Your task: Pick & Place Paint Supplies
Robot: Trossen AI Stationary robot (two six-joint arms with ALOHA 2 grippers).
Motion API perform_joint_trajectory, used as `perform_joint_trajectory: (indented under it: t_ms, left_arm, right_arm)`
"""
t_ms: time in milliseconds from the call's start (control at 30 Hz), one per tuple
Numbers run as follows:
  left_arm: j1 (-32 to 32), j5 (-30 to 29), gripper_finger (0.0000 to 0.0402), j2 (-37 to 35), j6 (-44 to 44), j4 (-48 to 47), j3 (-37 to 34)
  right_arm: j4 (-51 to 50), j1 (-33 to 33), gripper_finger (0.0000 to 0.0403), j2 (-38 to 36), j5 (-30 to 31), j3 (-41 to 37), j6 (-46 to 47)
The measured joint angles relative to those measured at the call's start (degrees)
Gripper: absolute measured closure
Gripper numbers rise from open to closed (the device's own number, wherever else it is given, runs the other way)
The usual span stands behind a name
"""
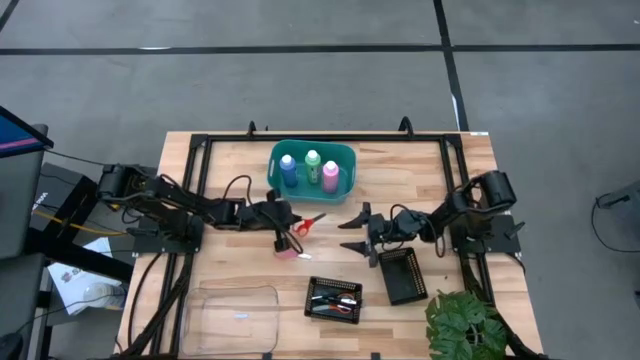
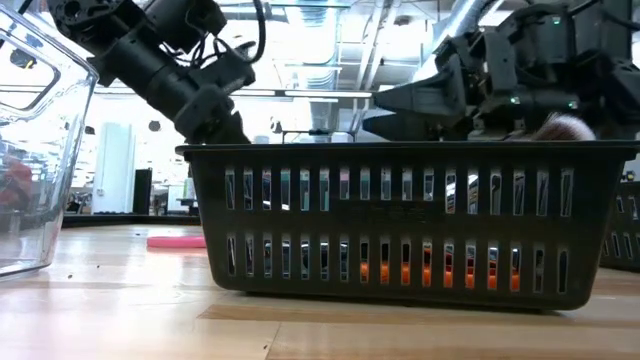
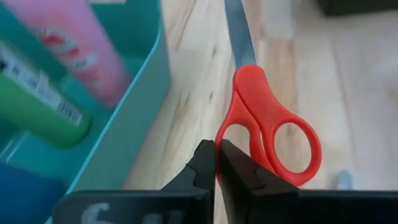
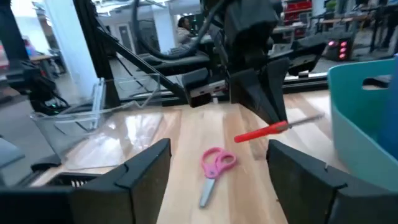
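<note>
My left gripper (image 1: 288,218) is shut on red-handled scissors (image 1: 313,222) just in front of the teal basket (image 1: 345,160). The basket holds a blue (image 1: 288,168), a green (image 1: 312,165) and a pink bottle (image 1: 330,173), all with white caps. Pink-handled scissors (image 4: 214,165) lie flat on the table at the front side of my left gripper, partly under it. My right gripper (image 1: 352,231) stands open to the right of both scissors, pointing level toward them with nothing between its fingers (image 4: 152,165). Brushes do not show clearly. My left gripper pinches the rim of one red handle loop (image 3: 225,127) between its two shut fingers; the other loop (image 3: 292,146) stands free beside them. The fingers slant down from the table's left. The scissors (image 4: 273,129) stick out clear of the table, blades (image 4: 305,119) pointing right.
Two black mesh trays (image 1: 335,298) (image 1: 403,275) stand near the front edge, one holding small dark items. A clear plastic tub (image 1: 232,315) sits at the front left, and a potted plant (image 1: 468,325) at the front right.
</note>
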Motion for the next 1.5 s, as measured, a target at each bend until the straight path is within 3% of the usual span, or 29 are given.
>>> perform_joint_trajectory:
  t_ms: [267, 567, 800, 933, 1167, 1367, 1500]
  left_arm:
    - [-1.5, 2.5, 0.0401, 0.0, 2.0, 8.3, 0.0]
    - [-1.3, 21.2, 0.0401, 0.0, 2.0, 16.3, 0.0]
    - [-0.8, 31.1, 0.0401, 0.0, 2.0, 21.5, 0.0]
    - [0.2, 33.2, 0.0401, 0.0, 2.1, 23.4, 0.0]
    - [1.7, 36.5, 0.0401, 0.0, 2.3, 25.7, 0.0]
    - [2.0, 39.4, 0.0401, -0.1, 2.4, 26.9, 0.0]
    - [2.0, 40.2, 0.0401, -0.1, 2.4, 27.7, 0.0]
  right_arm:
    - [-0.5, -1.7, 0.0148, -0.3, -2.3, 1.4, 0.4]
    - [1.3, -1.7, 0.0147, -0.3, -2.8, 1.4, -6.3]
    - [7.0, -1.6, 0.0147, -0.2, -13.0, 3.1, -8.8]
    - [5.8, -1.6, 0.0147, -0.2, -17.2, 6.8, -9.2]
    - [4.4, -1.4, 0.0151, -0.2, -19.0, 11.9, -12.3]
    - [4.1, -2.3, 0.0175, -0.2, -20.2, 14.0, -16.1]
    - [-1.1, -3.1, 0.0192, -0.2, -23.3, 17.1, -17.1]
